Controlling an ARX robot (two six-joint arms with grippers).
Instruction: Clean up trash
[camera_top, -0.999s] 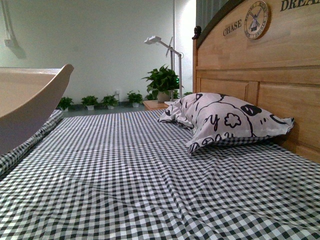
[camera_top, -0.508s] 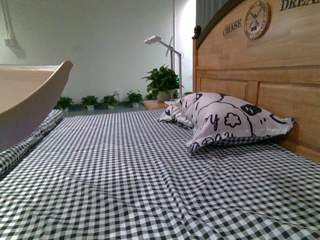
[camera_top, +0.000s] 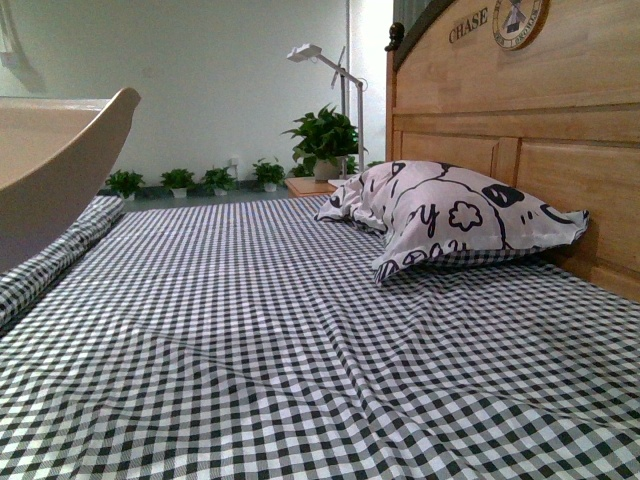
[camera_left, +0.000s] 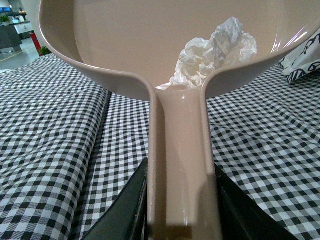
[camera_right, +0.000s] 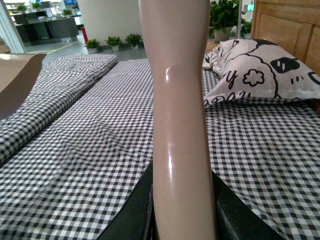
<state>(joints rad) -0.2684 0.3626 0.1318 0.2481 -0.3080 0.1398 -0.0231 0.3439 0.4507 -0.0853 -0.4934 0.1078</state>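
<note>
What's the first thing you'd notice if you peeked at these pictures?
Probably the black-and-white pillow leaning against the wooden headboard on the checked bed sheet. Then the beige dustpan gripped by its handle in the left gripper, with the crumpled white tissue lying inside.

We are seeing the trash, a small crumpled wad of white tissue paper, lying inside the beige dustpan in the left wrist view. It is sitting at the back of the pan, right where the bowl is narrowing into the handle, and it is resting against the pan's rear wall. Its surface is showing many sharp creases and folds. We are not finding the wad in the front view or the right wrist view.
</note>
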